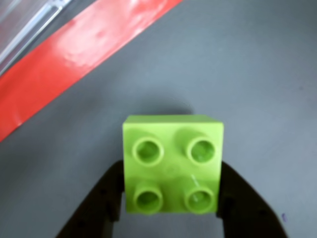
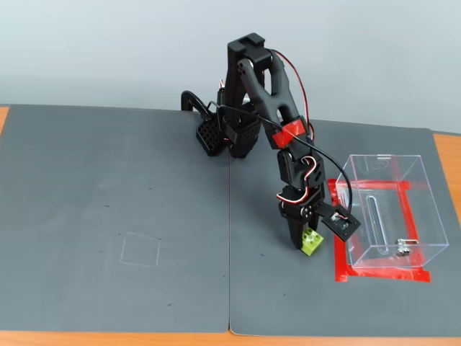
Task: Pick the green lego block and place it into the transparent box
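Note:
The green lego block (image 1: 172,166), a lime brick with four studs, sits between my gripper's (image 1: 171,201) two black fingers, which press on its left and right sides. In the fixed view the gripper (image 2: 308,244) points down and is shut on the block (image 2: 312,241) at or just above the grey mat. I cannot tell whether the block touches the mat. The transparent box (image 2: 392,216) stands just to the right of the gripper, apart from it, with a small metal fitting at its bottom. A corner of the box (image 1: 27,25) shows at the top left of the wrist view.
Red tape (image 2: 382,275) frames the box's footprint and shows as a diagonal band in the wrist view (image 1: 74,54). A faint square outline (image 2: 140,250) is drawn on the left mat. A seam (image 2: 229,252) splits the two grey mats. The arm's base (image 2: 230,133) stands at the back.

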Available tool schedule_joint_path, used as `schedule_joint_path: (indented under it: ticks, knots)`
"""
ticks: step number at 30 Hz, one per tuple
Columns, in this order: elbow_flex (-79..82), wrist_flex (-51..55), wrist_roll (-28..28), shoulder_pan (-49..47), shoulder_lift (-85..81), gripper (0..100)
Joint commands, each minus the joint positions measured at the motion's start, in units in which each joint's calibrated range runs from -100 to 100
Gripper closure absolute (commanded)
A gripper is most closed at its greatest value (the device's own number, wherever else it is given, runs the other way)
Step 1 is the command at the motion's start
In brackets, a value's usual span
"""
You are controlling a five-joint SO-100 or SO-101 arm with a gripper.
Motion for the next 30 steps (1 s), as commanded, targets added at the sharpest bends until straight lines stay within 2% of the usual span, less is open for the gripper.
schedule_joint_path:
  ticks: [1,12,30]
  knots:
    - [-2.4,-0.6,0.2,0.6,-0.2,84]
    - [-2.9,0.1,0.4,0.5,-2.2,83]
    - [-2.0,0.2,-0.1,-0.2,-20.5,83]
